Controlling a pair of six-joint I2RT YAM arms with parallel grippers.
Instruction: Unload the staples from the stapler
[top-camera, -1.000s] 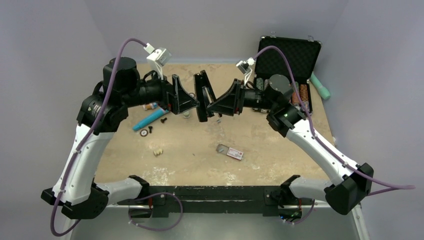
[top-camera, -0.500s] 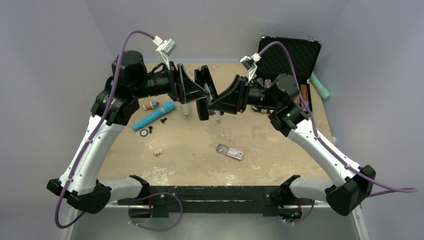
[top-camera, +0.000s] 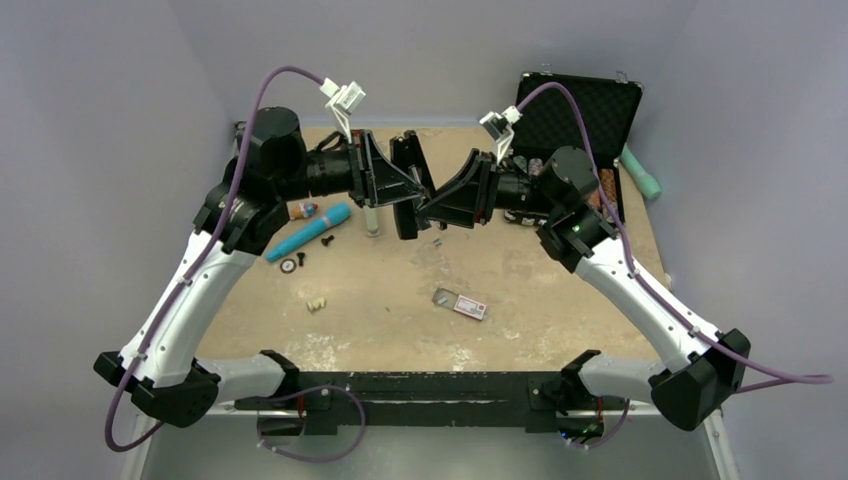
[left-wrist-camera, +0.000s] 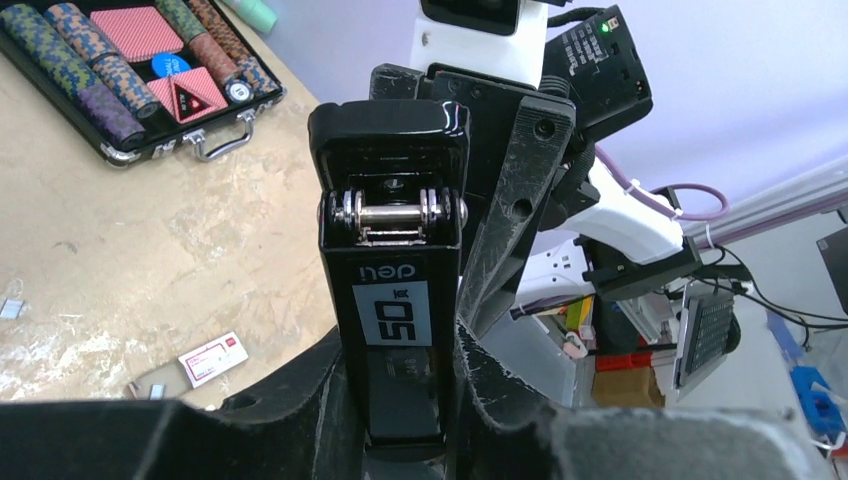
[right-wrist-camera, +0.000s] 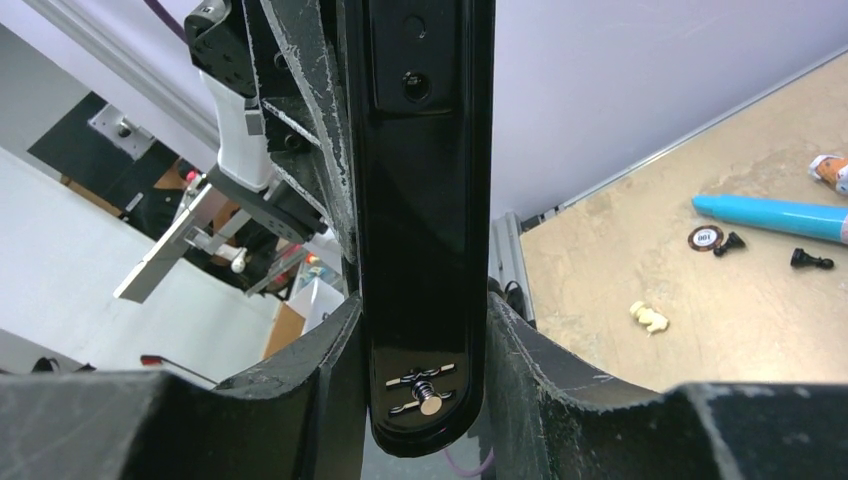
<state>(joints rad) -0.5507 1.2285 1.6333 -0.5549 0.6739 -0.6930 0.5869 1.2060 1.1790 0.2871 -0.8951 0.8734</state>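
Between the two pincers, raised above the table (top-camera: 560, 310), sits the black stapler (left-wrist-camera: 393, 250). Left pincer (left-wrist-camera: 400, 345) is narrowed onto one end, fingers touching both sides. Right pincer (right-wrist-camera: 425, 330) clamps the other end, jaws partly open around its body.

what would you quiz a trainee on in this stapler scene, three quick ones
1. True or false: the blue tube lies inside the case.
2. The case holds: A poker chips, B staples, C screws.
3. What holds the stapler: the left gripper, the right gripper, or both?

Key: 1 false; 2 A; 3 both
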